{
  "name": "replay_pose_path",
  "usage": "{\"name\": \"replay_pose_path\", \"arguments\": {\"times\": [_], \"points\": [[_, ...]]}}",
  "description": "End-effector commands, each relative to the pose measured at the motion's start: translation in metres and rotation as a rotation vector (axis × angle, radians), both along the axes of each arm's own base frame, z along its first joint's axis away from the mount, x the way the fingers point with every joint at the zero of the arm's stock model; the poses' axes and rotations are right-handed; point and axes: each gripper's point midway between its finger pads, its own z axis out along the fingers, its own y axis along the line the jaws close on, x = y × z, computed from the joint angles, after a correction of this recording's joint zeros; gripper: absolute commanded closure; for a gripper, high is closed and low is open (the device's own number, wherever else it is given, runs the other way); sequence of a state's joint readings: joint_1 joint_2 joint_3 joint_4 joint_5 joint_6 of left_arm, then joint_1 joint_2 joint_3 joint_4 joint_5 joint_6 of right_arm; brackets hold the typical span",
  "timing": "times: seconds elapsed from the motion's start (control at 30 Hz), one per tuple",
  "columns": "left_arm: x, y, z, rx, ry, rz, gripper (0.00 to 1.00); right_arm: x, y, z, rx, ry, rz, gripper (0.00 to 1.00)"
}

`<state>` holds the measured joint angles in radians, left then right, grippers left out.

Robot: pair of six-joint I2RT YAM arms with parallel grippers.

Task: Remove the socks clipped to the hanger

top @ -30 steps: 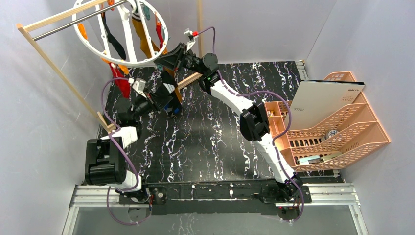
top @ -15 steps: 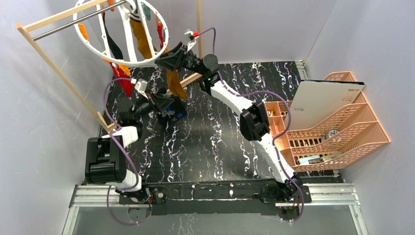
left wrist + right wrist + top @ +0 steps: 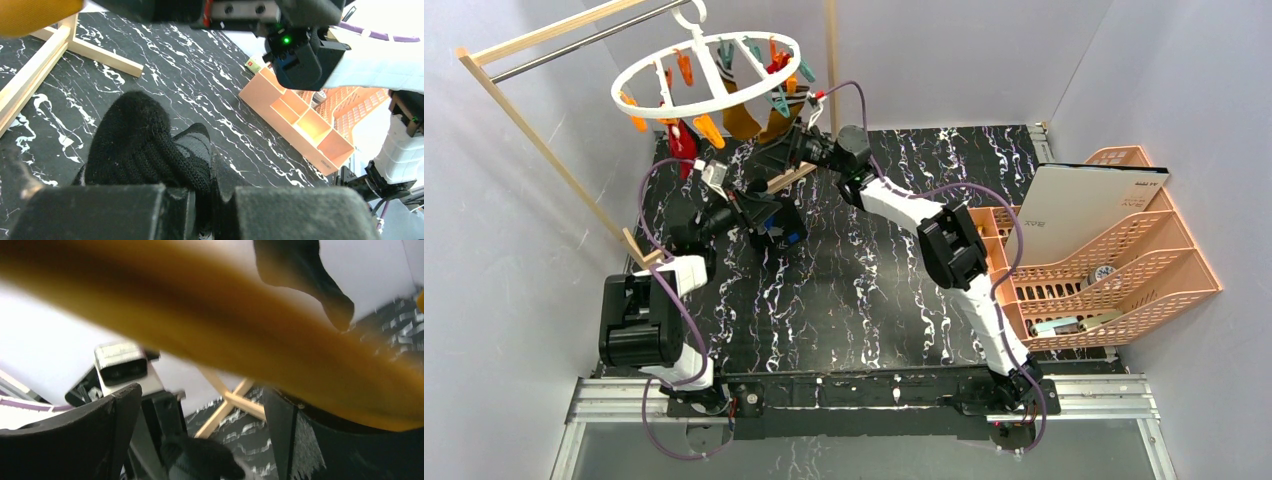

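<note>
Black sock [image 3: 145, 145], chunky ribbed knit, between dark pads [image 3: 100, 210] of the left tool [image 3: 212, 200].

Left pincer [image 3: 210, 197] clamped low; right pincer [image 3: 202, 410] gaping, arm outstretched.

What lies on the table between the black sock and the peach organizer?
Only bare tabletop separates black sock from peach organizer, per the left wrist view.
</note>
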<state>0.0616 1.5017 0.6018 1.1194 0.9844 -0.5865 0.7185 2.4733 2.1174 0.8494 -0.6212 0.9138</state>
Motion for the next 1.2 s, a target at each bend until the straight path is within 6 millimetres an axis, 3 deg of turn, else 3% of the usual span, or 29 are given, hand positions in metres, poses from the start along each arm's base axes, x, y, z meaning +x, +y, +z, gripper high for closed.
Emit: {"name": "replay_pose_path", "arguments": {"times": [0.0, 0.1, 0.17, 0.27, 0.3, 0.4, 0.53, 0.7, 0.77, 0.87, 0.9, 0.93, 0.97, 1.0, 1.17], "points": [[0.002, -0.007, 0.02, -0.013, -0.04, -0.034, 1.0, -0.031, -0.038, 0.083, 0.073, -0.094, -0.01, 0.02], [-0.003, -0.019, 0.024, -0.024, -0.034, -0.073, 1.0, -0.056, -0.06, 0.094, 0.054, -0.072, -0.01, 0.02], [-0.014, -0.038, 0.029, -0.026, -0.048, -0.119, 1.0, -0.074, -0.076, 0.095, 0.036, -0.051, -0.012, 0.02], [-0.026, -0.061, 0.043, -0.028, -0.101, -0.131, 1.0, -0.103, -0.109, 0.111, 0.039, -0.055, -0.025, 0.02], [-0.027, -0.068, 0.047, -0.03, -0.12, -0.113, 1.0, -0.119, -0.124, 0.126, 0.055, -0.074, -0.028, 0.02], [-0.03, -0.1, 0.043, 0.004, -0.144, -0.099, 1.0, -0.153, -0.154, 0.141, 0.075, -0.098, -0.031, 0.02], [-0.022, -0.152, 0.009, 0.11, -0.112, -0.099, 1.0, -0.191, -0.184, 0.161, 0.111, -0.142, -0.031, 0.02], [-0.004, -0.199, -0.055, 0.186, -0.003, -0.106, 1.0, -0.217, -0.207, 0.18, 0.152, -0.191, -0.034, 0.02], [0.004, -0.205, -0.081, 0.226, 0.025, -0.069, 0.87, -0.223, -0.212, 0.184, 0.161, -0.202, -0.034, 0.02], [0.016, -0.205, -0.099, 0.255, 0.042, -0.012, 0.66, -0.227, -0.216, 0.188, 0.168, -0.211, -0.035, 0.02], [0.02, -0.202, -0.1, 0.262, 0.039, 0.017, 0.52, -0.228, -0.216, 0.187, 0.168, -0.211, -0.035, 0.02], [0.022, -0.198, -0.099, 0.27, 0.032, 0.04, 0.27, -0.137, -0.215, 0.106, -0.173, -0.221, -0.455, 0.01], [0.023, -0.195, -0.095, 0.274, 0.017, 0.061, 0.06, -0.116, -0.232, 0.031, -0.48, -0.16, -0.556, 0.0], [0.024, -0.191, -0.089, 0.277, 0.001, 0.077, 0.02, -0.114, -0.236, 0.02, -0.526, -0.153, -0.564, 0.0], [0.012, -0.155, -0.052, 0.314, -0.077, 0.198, 0.02, -0.111, -0.236, 0.009, -0.551, -0.138, -0.573, 0.0]]}}
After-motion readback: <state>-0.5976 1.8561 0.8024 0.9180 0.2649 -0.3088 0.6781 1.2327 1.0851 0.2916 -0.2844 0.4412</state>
